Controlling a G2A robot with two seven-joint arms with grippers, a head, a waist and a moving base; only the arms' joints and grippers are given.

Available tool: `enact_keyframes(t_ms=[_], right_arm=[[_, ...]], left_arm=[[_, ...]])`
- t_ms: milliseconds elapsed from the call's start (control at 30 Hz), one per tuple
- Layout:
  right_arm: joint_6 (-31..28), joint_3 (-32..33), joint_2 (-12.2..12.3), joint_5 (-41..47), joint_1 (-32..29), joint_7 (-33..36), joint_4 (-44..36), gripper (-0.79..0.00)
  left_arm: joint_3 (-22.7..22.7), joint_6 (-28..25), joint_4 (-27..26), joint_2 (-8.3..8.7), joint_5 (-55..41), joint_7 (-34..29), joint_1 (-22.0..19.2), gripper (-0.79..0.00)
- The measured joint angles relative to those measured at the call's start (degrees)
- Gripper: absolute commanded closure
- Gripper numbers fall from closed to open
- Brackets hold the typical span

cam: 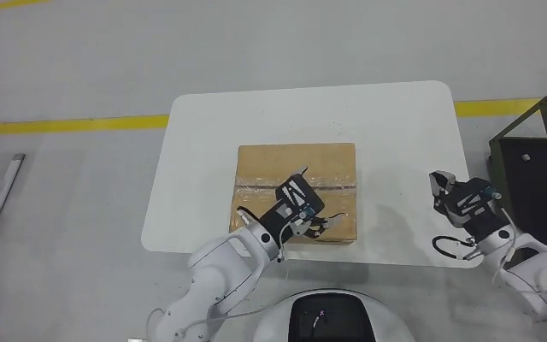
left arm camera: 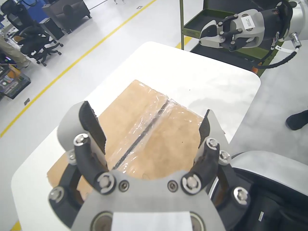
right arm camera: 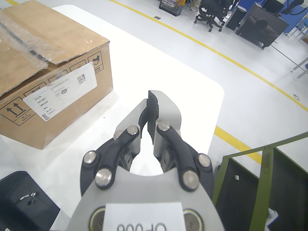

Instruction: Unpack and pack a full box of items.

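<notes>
**Top view:** The left arm bends in from the table's (cam: pixel 393 120) near edge. The left gripper (cam: pixel 312 203) hangs over the near half of the cardboard box (cam: pixel 295 167) with its fingers spread wide and nothing between them. The right arm lies along the near right corner. The right gripper (cam: pixel 442 179) is over bare tabletop close to the right edge, well apart from the box. The box sits about midway between the left and right edges, closer to the near edge than the far one. Its flaps are down, so its contents cannot be seen.

**Left wrist view:** The left gripper (left arm camera: pixel 145 112) is open wide above the box (left arm camera: pixel 168 140) and touches nothing. A dark seam runs down the middle of the lid under wrinkled clear tape (left arm camera: pixel 144 123). Beyond the table (left arm camera: pixel 182 73), the right gripper (left arm camera: pixel 205 35) is held level in front of a green cart (left arm camera: pixel 181 13), with its tips together.

**Right wrist view:** The right gripper (right arm camera: pixel 150 111) has its black pads pressed against each other and is empty, above the white table (right arm camera: pixel 156 61). The box (right arm camera: pixel 60 39) stands to one side, apart from the gripper. It is plain brown, with printed handling marks and a white label (right arm camera: pixel 60 90) on its side wall. The tape on top is torn and crumpled, and the edge of one flap looks ragged. The green cart (right arm camera: pixel 263 176) stands just off the table's corner.
</notes>
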Motion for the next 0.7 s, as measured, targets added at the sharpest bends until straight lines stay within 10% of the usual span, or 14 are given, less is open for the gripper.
enact_keyframes(t_ms=[400, 700], right_arm=[[-0.4, -0.2, -0.3, -0.6, -0.1, 1.0, -0.8, 0.000], [-0.9, -0.2, -0.5, -0.8, -0.6, 0.9, -1.2, 0.000]], left_arm=[[2.2, -0.3, 3.8, -0.52, 2.5, 2.2, -0.9, -0.782], [11.7, -1.2, 11.2, -3.19, 10.8, -6.7, -11.2, -0.440]])
